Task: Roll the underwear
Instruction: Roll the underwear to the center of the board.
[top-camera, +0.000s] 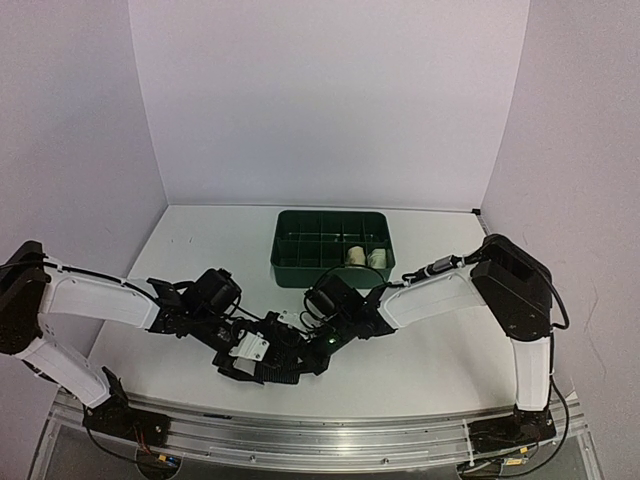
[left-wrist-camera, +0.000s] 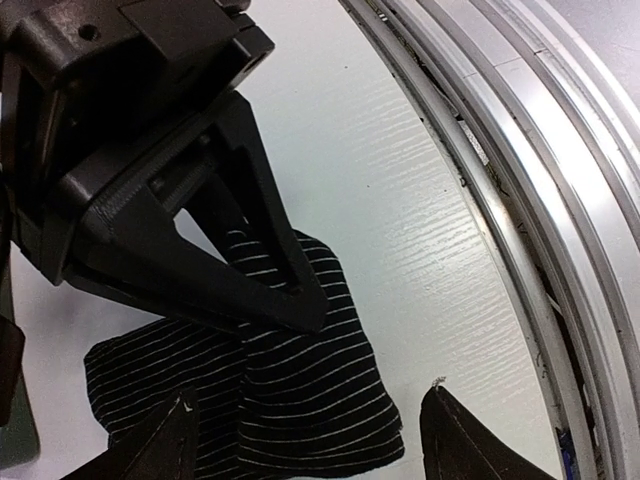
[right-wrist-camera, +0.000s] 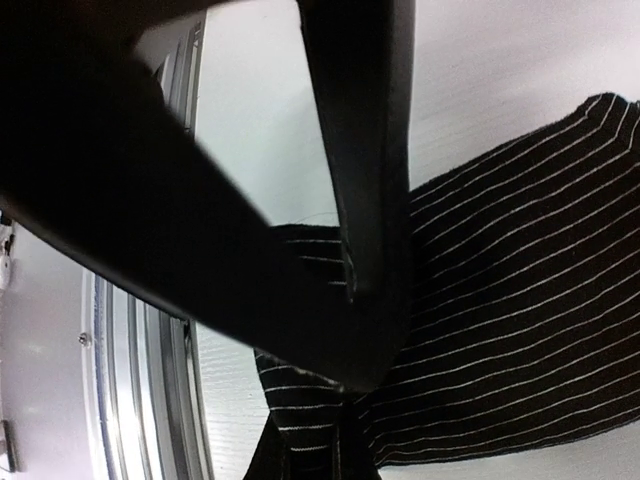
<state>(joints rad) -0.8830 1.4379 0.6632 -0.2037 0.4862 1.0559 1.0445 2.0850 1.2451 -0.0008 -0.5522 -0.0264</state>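
I see the R gripper (left-wrist-camera: 298, 300) w/ fingers pressed together, pinching a fold of the striped pair (left-wrist-camera: 330, 350) near its middle. The L gripper (left-wrist-camera: 311, 392) hangs just beside it, fingers spread wide: one tip over the cloth, the other over bare table (left-wrist-camera: 400, 200). The striped pair lies crumpled on the table by the near rail (left-wrist-camera: 520, 200), btwn both arms, apart from the tray (top-camera: 283, 262). In the tray I make out two pale rolls (top-camera: 356, 256), side by side in neighbouring compartments, right side, near row. Can't tell which garment is which.
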